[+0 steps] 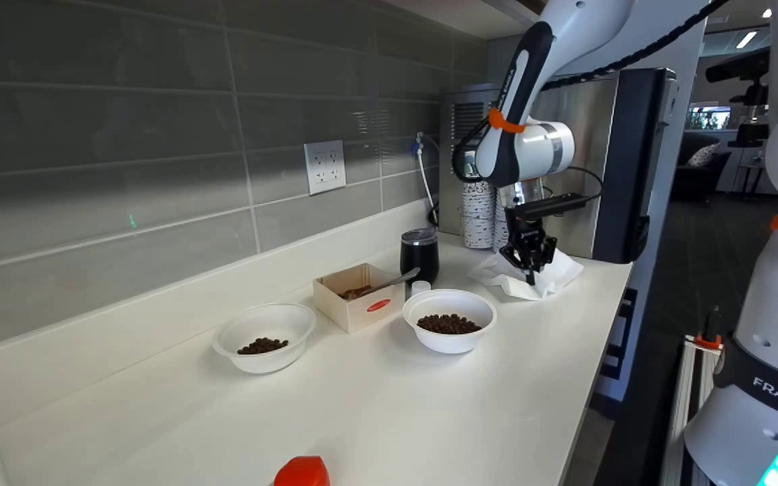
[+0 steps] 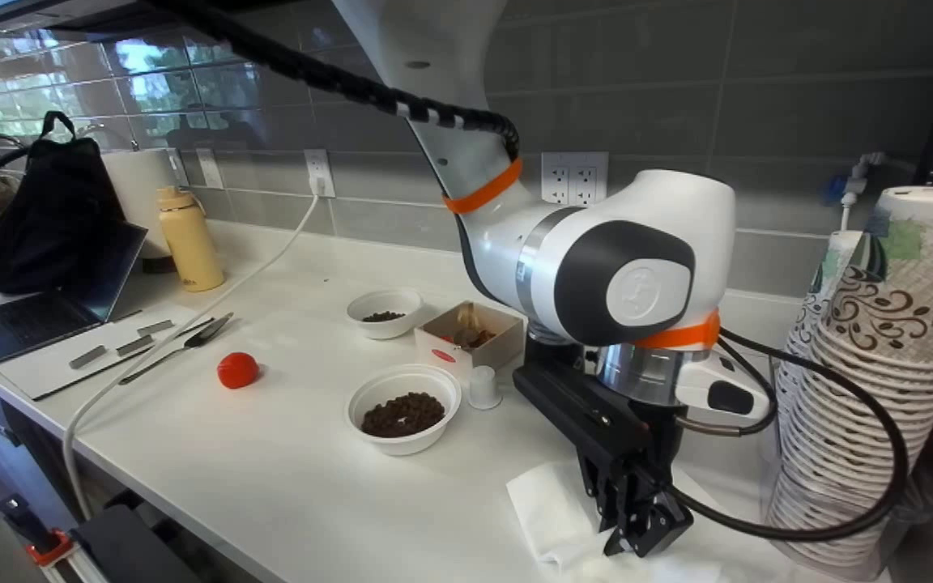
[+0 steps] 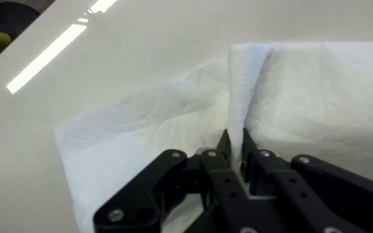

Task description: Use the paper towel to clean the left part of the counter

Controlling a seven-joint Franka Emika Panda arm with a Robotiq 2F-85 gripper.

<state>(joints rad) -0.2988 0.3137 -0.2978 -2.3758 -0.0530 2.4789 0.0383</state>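
My gripper [image 3: 236, 136] points down, pinching a fold of the white paper towel [image 3: 303, 94], which lies rumpled on the cream counter [image 1: 389, 405] near a stack of patterned paper cups [image 2: 871, 437]. Apart from it stands a white bowl [image 1: 446, 343] of small brown balls [image 1: 448, 324], near an open-topped box [image 1: 362, 317].

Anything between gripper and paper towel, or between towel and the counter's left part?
Gripper to paper towel: nothing, it's gripping it. Toward the left of the counter, likely obstacles: fuller bowl and small white container first, then the box and emptier bowl nearer the wall. Red object farther left.
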